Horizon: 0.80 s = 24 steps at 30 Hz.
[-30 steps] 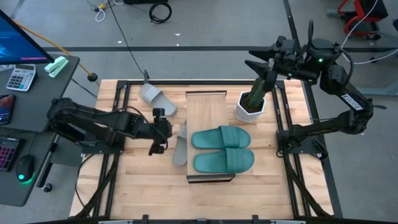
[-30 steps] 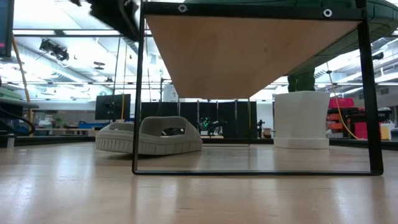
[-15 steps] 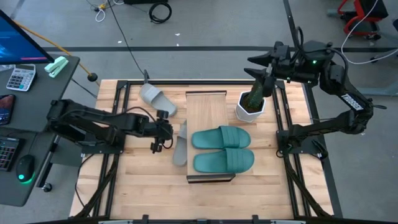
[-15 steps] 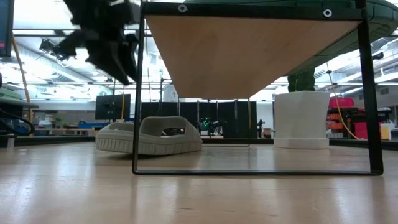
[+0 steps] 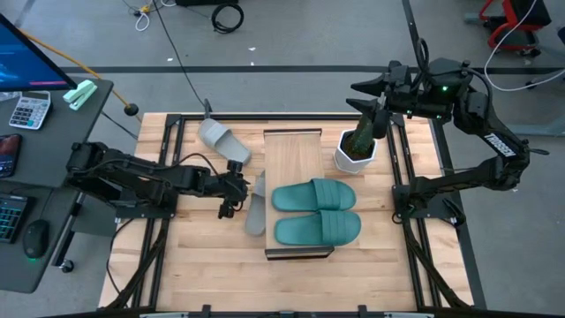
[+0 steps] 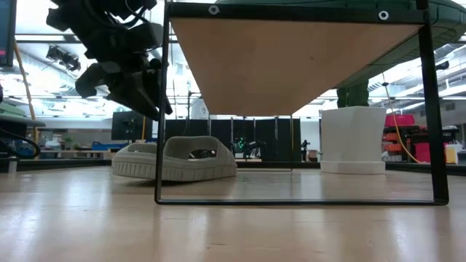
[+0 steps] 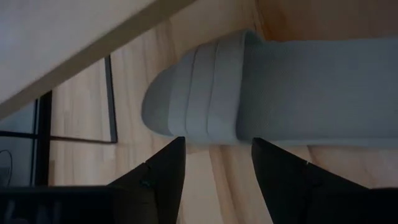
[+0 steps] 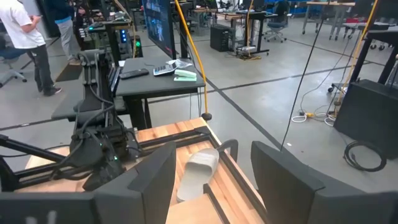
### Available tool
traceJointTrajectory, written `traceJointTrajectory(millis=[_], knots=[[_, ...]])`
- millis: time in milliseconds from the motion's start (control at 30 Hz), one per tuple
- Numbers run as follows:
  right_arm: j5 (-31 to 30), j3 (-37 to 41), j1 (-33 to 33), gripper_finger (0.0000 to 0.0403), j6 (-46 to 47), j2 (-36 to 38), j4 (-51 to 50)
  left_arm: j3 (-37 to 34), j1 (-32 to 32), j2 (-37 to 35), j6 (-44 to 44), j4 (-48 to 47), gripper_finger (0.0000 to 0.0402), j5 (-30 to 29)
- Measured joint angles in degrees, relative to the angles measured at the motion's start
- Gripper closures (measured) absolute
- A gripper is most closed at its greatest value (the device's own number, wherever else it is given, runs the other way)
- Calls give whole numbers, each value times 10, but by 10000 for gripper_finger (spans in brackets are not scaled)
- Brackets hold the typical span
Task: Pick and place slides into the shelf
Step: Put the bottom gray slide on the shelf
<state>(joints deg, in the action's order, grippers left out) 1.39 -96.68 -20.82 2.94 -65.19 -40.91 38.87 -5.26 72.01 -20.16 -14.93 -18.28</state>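
Observation:
My left gripper (image 5: 228, 205) hangs open just left of a light grey slide (image 5: 256, 203) that lies on the table along the shelf's left side. In the left wrist view this grey slide (image 7: 280, 87) fills the space ahead of my open left gripper (image 7: 217, 155), which does not touch it. A second grey slide (image 5: 222, 140) lies on the table near the far left. Two teal slides (image 5: 313, 196) (image 5: 318, 228) rest side by side on the shelf's plank top (image 5: 293, 155). My right gripper (image 5: 371, 93) waits open, high over the far right.
A white pot with a plant (image 5: 357, 150) stands on the table right of the shelf, under my right arm. In the low view a grey slide (image 6: 175, 160) sits behind the shelf's dark end frame (image 6: 160, 109), with my left gripper (image 6: 138, 87) above it.
My left gripper has come down toward the table beside the grey slide at the shelf's left side, staying open. The slides and the shelf have kept their places.

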Motion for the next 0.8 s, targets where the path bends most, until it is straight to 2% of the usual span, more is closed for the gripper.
traceJointTrajectory(millis=[267,800], knots=[[0,0,0,189,0,0,0,-48,0,13,-1,76,198,4],[0,0,0,189,21,0,0,-49,3,130,-37,182,207,-24]])
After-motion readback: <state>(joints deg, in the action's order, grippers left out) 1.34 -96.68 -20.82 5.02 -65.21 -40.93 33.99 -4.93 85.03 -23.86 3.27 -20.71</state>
